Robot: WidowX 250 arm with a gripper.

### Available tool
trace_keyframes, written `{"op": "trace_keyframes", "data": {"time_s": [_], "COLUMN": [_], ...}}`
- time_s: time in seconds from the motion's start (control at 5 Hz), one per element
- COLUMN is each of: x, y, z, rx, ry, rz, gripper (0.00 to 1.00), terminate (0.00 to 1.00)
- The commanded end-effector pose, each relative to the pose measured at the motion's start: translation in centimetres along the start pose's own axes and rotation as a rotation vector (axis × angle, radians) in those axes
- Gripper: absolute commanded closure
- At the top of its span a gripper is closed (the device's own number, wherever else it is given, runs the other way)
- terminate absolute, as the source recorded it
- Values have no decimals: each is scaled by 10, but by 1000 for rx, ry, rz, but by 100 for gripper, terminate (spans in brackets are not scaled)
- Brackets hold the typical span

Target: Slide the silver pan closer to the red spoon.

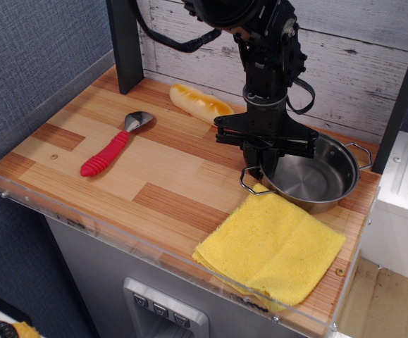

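Fingers (265, 160): clenched on near-left rim of round shiny steel pan (309, 176).
Red-handled metal spoon (112, 147): far left on wooden surface (161, 183), well apart.

The robot arm (263, 63) is matte black throughout, built of stacked cylindrical segments, with black cables looping beside them. Its gripper (266, 158) hangs beneath a wide black crossbar.

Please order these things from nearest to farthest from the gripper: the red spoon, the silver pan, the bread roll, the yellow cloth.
Measured from the gripper:
1. Silver pan: the gripper is shut on its left rim.
2. Yellow cloth: just in front, below the pan.
3. Bread roll: behind and to the left, near the wall.
4. Red spoon: far left of the board.
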State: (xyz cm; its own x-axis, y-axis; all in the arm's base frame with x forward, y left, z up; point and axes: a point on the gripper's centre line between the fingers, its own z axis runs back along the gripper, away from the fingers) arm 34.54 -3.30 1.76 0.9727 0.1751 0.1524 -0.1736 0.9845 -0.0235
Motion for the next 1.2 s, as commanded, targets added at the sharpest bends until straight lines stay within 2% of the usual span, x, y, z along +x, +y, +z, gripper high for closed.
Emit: {"op": "trace_keyframes", "data": {"time_s": [0.0,0.2,0.4,0.6,0.8,1.0], "x": [19,26,19,4,-27,-49], "y": [-12,-23,-29,-10,40,83], "z": [52,98,125,130,133,131], "rx": [-38,-43,-40,-6,78,130], "ry": [-176,-328,-416,-412,-387,-354], "rz": [-35,-72,-98,-28,188,348], "gripper": [100,100,100,100,100,100], "terminate": [0,0,0,0,0,0]}}
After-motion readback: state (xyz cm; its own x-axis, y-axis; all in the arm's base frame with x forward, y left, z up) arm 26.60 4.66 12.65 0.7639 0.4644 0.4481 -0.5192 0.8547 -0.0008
